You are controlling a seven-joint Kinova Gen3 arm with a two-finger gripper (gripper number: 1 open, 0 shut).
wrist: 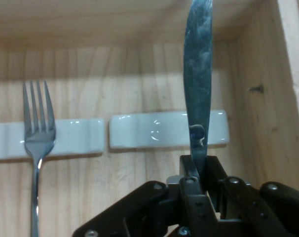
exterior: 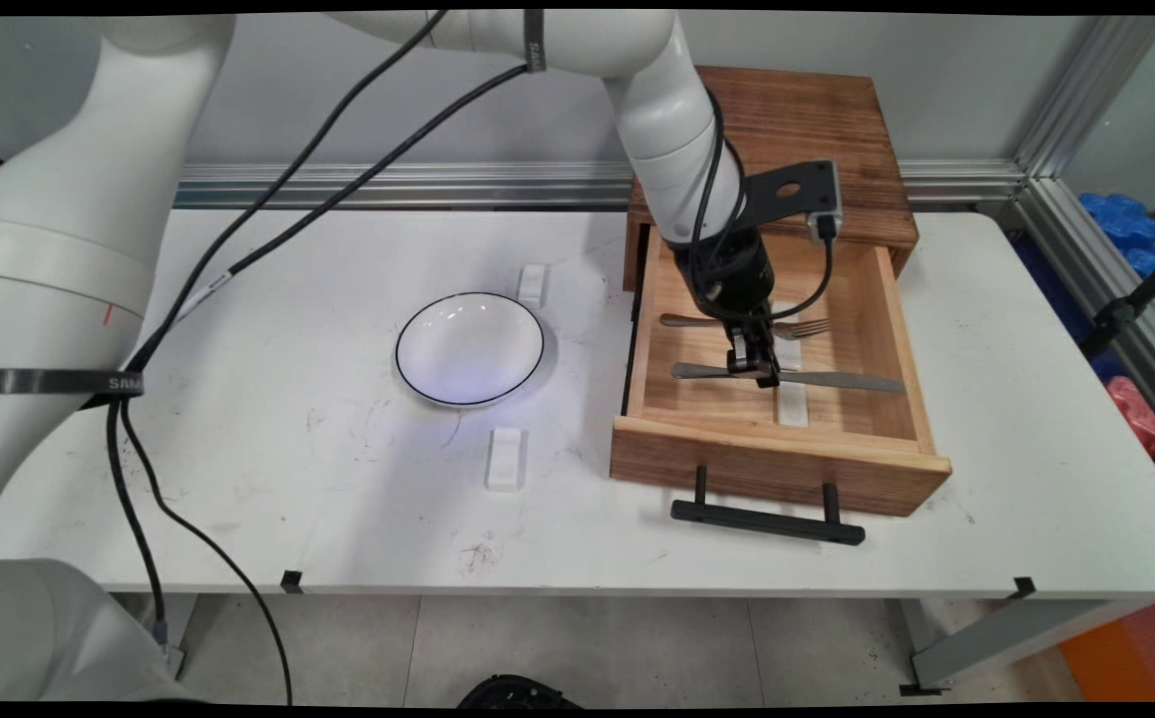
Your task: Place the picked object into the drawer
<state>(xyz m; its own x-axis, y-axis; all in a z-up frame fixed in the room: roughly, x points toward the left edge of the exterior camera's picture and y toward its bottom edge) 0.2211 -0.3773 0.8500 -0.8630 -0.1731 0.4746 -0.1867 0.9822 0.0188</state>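
Currently: my gripper (exterior: 755,367) clenched on the knife (exterior: 837,380) | knife inside the open wooden drawer (exterior: 779,469), its long axis crosswise to my fingers, blade lying over a white rest (wrist: 168,129) | fork (exterior: 737,323) parallel, behind the knife in the drawer | bowl (exterior: 470,348) on the table (exterior: 288,479), left of the drawer

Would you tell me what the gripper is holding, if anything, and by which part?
The gripper is shut on the knife, near the middle of its length, inside the open drawer.
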